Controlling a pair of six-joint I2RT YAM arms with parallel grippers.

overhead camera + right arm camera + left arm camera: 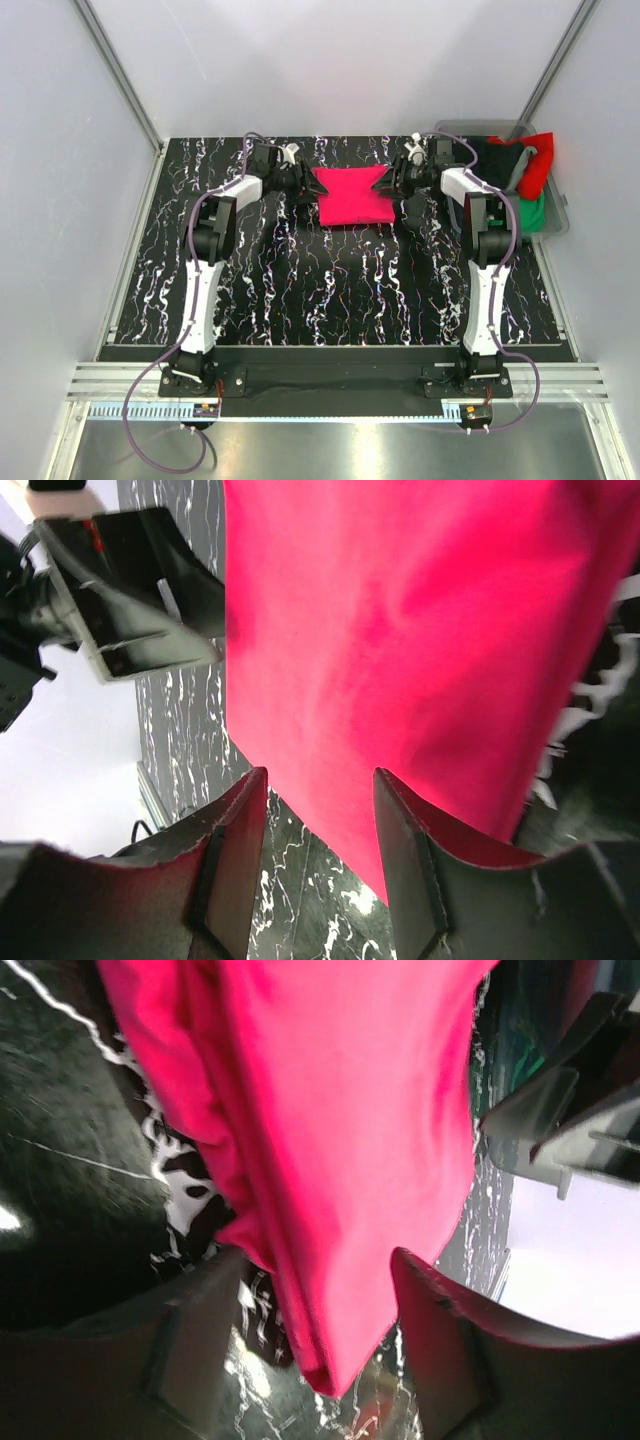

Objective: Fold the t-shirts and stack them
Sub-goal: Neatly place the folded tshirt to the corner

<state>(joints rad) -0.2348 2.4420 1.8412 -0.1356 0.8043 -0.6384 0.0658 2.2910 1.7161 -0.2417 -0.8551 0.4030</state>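
Pink t-shirt [353,197] sits folded at 12 o'clock on the marbled table [330,290]. Left gripper [297,176] is open at its 9 o'clock corner, right gripper [398,176] at its 3 o'clock corner. Other t-shirts [528,170] sit in the grey bin [561,215] at 2 o'clock.

The t-shirt [353,196] lies on the table [330,290] toward its far edge. The left gripper [300,181] is at the t-shirt's left edge, the right gripper [393,180] at its right edge. Right of the t-shirt, the bin [556,212] holds more t-shirts [525,170].

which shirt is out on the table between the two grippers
The pink t-shirt, lying between both grippers; the red, black and green ones sit in the bin.
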